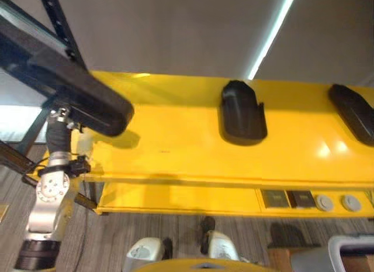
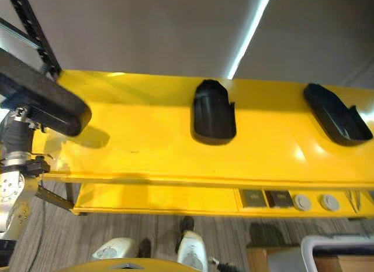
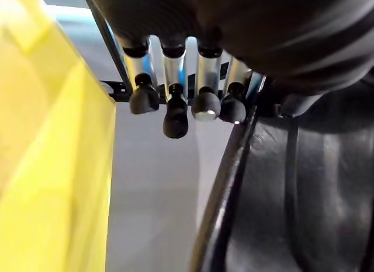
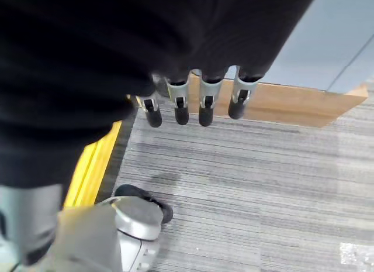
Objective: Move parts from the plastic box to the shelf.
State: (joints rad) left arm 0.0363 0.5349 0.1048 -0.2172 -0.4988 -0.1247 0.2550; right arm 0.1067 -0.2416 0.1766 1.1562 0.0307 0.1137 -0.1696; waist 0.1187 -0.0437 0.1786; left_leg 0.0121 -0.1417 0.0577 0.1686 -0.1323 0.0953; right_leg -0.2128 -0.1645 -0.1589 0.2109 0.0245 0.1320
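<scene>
A long black moulded part (image 1: pixel 70 85) hangs over the left end of the yellow shelf (image 1: pixel 175 149). My left hand (image 3: pixel 175 108) is under it with its fingers curled at the part's edge (image 3: pixel 315 184). Two more black parts rest on the shelf top, one in the middle (image 1: pixel 242 114) and one at the far right (image 1: pixel 353 111). The grey rim of the plastic box (image 1: pixel 350 248) shows at the lower right. My right hand (image 4: pixel 204 102) hangs low over the carpet, fingers relaxed and holding nothing.
The lower shelf carries a row of small dark boxes and round white items at the right. A black slotted upright (image 1: pixel 61 26) rises at the shelf's left end. A wooden board (image 4: pixel 292 102) stands on the grey carpet beyond my right hand.
</scene>
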